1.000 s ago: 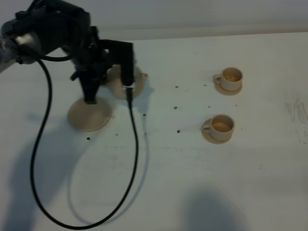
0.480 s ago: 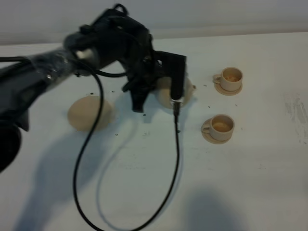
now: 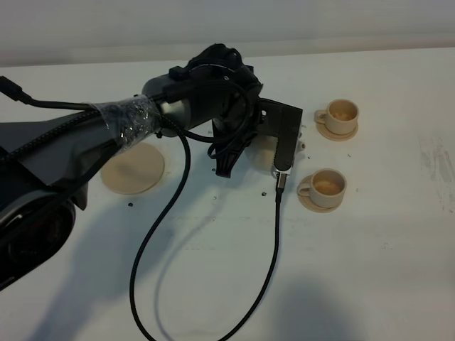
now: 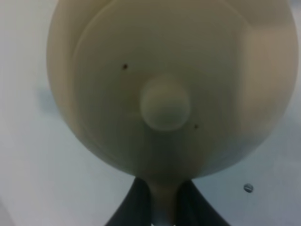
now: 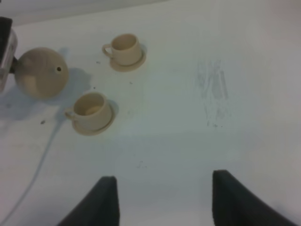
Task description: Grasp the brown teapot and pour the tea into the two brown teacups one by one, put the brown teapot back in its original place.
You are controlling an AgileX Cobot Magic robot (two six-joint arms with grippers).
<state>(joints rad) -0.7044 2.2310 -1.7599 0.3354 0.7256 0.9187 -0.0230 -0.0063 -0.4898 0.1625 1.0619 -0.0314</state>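
The brown teapot (image 3: 261,151) hangs in my left gripper (image 3: 240,150), just left of the two brown teacups, with its spout (image 3: 303,145) pointing at them. In the left wrist view the teapot (image 4: 164,80) fills the frame, and the gripper (image 4: 163,207) is shut on its loop handle. The far teacup (image 3: 341,115) and the near teacup (image 3: 327,186) each stand on a small saucer. The large tan saucer (image 3: 133,169) lies bare at the left. My right gripper (image 5: 162,202) is open and empty, above the table to the right of the cups (image 5: 91,109).
A black cable (image 3: 274,241) hangs from the left wrist and loops over the table in front. Small dark specks (image 3: 264,192) dot the table near the teapot. A scuffed patch (image 5: 214,94) marks the table right of the cups.
My left arm has carried the teapot to the right, from beside the large saucer to just left of the cups. The large saucer now shows in full.
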